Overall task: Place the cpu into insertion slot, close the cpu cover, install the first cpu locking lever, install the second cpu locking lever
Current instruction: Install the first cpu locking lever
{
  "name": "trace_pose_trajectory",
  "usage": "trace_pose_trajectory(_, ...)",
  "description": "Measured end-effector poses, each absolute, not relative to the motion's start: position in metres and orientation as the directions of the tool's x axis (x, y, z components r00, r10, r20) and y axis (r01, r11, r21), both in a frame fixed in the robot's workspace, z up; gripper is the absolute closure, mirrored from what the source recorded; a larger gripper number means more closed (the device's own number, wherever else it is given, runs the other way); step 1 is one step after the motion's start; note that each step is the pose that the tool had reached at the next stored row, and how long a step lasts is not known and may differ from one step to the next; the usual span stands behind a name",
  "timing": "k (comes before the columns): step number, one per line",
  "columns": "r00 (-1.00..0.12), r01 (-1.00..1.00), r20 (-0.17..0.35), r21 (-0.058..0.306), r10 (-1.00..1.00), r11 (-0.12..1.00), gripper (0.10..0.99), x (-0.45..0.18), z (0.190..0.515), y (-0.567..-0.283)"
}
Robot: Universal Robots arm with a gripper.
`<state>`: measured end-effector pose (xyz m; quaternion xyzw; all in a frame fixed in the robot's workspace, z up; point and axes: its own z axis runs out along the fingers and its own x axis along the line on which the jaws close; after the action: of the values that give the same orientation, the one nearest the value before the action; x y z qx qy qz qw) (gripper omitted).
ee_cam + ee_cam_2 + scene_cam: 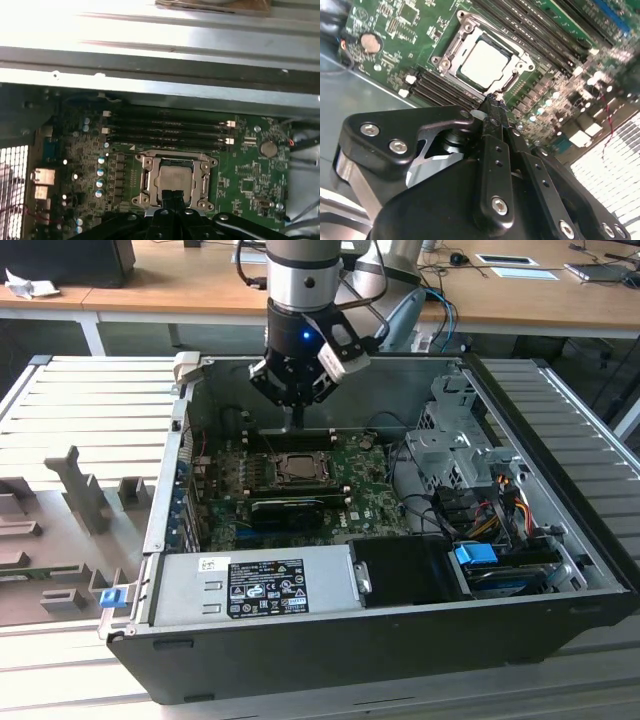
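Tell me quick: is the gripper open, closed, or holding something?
Gripper: closed, holding nothing, tips close to the cpu.

The cpu (485, 64) is matt silvery metal (cpu cover (175, 157) perhaps glossier); gripper (492, 100) matt black.

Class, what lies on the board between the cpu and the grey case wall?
A bank of long black slots, side by side, fills that stretch between cpu and case wall; the first wrist view shows it.

Computer case (400, 650) on ribbed bench (90, 390)
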<state>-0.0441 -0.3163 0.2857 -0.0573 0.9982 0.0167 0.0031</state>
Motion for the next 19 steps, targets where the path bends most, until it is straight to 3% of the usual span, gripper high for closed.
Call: trace_pose_trajectory(19, -0.998, -0.061, -0.010, 0.041, -0.060, 0.997, 0.980, -0.062, 0.282, -0.316)
